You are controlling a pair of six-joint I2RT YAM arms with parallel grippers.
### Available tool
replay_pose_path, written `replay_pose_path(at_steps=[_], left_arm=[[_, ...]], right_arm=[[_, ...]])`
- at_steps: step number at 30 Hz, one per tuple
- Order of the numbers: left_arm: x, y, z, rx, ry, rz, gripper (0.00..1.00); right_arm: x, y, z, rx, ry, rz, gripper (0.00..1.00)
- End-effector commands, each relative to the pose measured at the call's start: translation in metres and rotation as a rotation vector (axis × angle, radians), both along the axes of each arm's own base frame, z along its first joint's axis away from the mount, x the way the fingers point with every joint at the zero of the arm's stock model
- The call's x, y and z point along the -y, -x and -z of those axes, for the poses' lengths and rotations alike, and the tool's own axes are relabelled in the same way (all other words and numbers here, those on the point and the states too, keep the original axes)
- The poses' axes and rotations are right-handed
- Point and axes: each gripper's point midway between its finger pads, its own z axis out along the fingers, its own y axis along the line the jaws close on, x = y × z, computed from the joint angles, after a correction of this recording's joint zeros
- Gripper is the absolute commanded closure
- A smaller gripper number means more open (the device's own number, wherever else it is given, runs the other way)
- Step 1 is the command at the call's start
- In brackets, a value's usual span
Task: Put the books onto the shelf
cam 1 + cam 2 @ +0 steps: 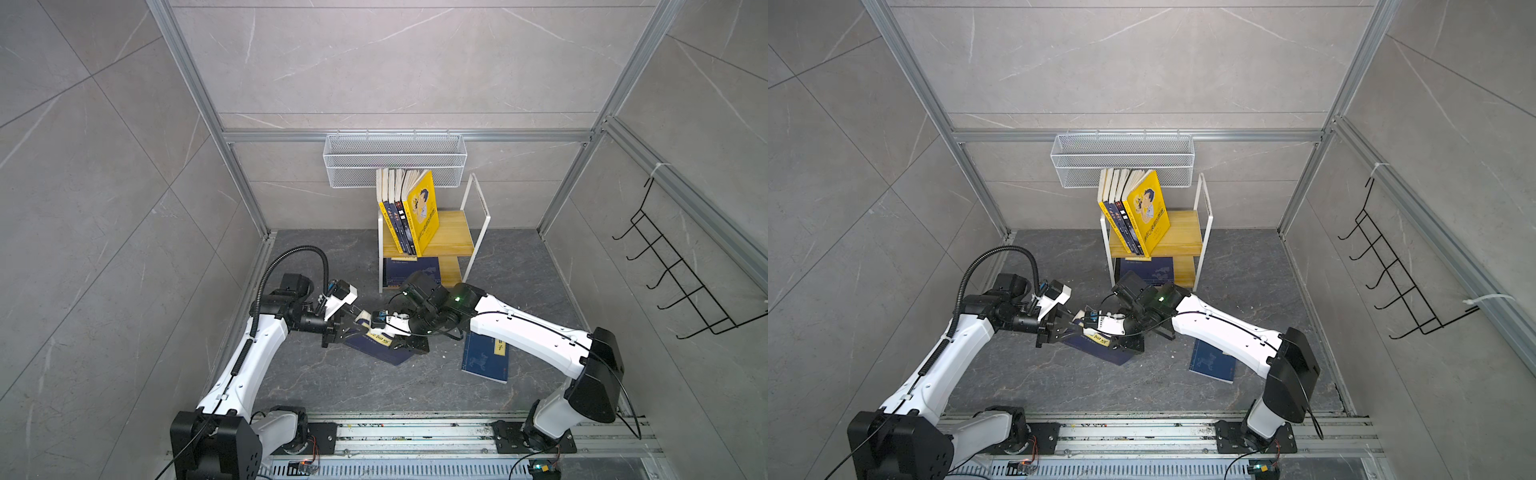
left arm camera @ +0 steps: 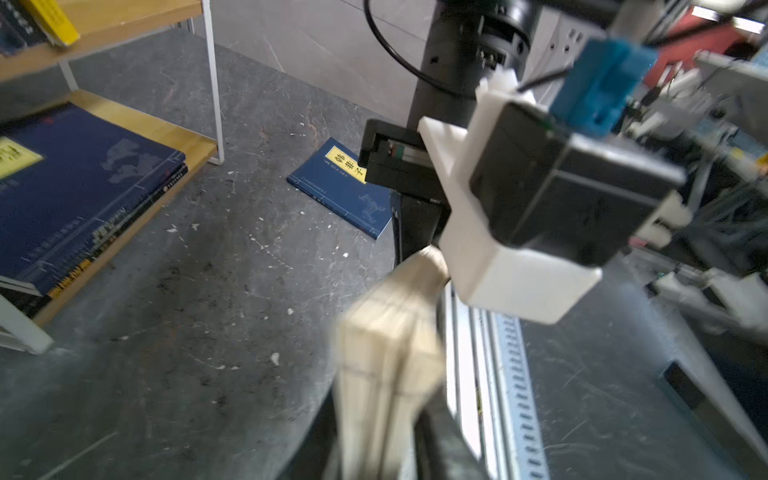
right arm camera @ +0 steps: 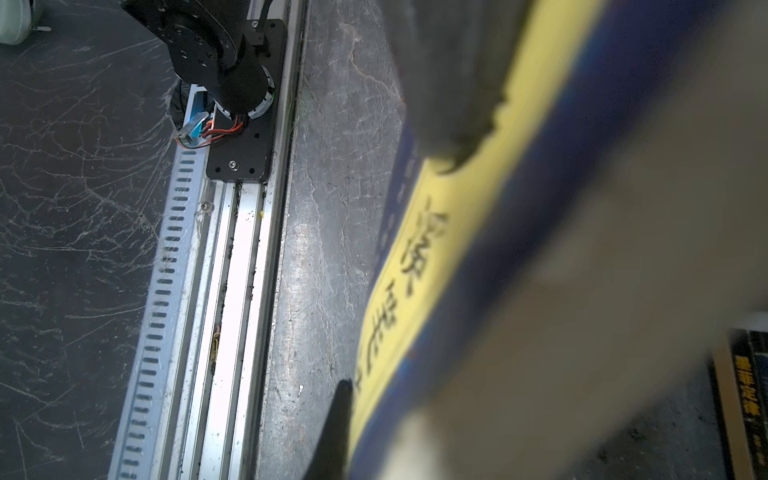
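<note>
The navy paperback with a yellow title label [image 1: 392, 356] is held up above mid-floor in front of the white-framed wooden two-tier shelf [image 1: 457, 237], largely covered by both arms. The left gripper [image 1: 347, 328] is clamped on its cream page edge. The right gripper [image 1: 411, 347] is clamped on its labelled side. Its label is blurred and unreadable. The second navy paperback [image 2: 340, 191], flat on the floor, reads 韩非子.

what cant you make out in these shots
- Held book: title blurred in the right wrist view, too close up.
- Lower-shelf books: partly covered by the upper board and right arm in both top views.
- Upright books: spine lettering too small in both top views.
</note>
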Motion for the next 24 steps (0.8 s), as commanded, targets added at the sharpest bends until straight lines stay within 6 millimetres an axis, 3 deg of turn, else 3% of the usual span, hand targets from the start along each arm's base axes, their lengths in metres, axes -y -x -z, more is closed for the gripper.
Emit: replay_pose_path(at_steps=[1, 4, 7, 12, 17, 21, 24], left_arm=[[0.003, 0.0, -0.012, 0.019, 0.056, 0.009, 1.0], [0.003, 0.003, -0.014, 0.017, 0.066, 0.01, 1.0], [0.004, 0.002, -0.022, -0.003, 0.083, -0.004, 1.0], [0.004, -0.013, -0.033, -0.093, 0.075, -0.087, 1.0], [-0.002, -0.053, -0.021, -0.298, 0.034, -0.332, 1.0], [-0.01, -0.078, -0.006, -0.488, 0.053, -0.52, 1.0], [-0.013, -0.085, 0.002, -0.634, 0.086, -0.595, 1.0]], right_arm=[[-0.008, 0.001, -0.01, 0.008, -0.037, -0.016, 0.99], [-0.007, -0.005, -0.01, 0.037, -0.048, 0.016, 0.91], [-0.001, -0.018, -0.012, 0.102, -0.04, 0.095, 0.7], [0.025, -0.03, -0.022, 0.234, -0.057, 0.222, 0.54], [0.053, -0.039, -0.042, 0.426, -0.075, 0.379, 0.49], [0.051, -0.033, -0.054, 0.638, -0.091, 0.434, 0.43], [0.044, -0.03, -0.053, 0.766, -0.039, 0.466, 0.42]])
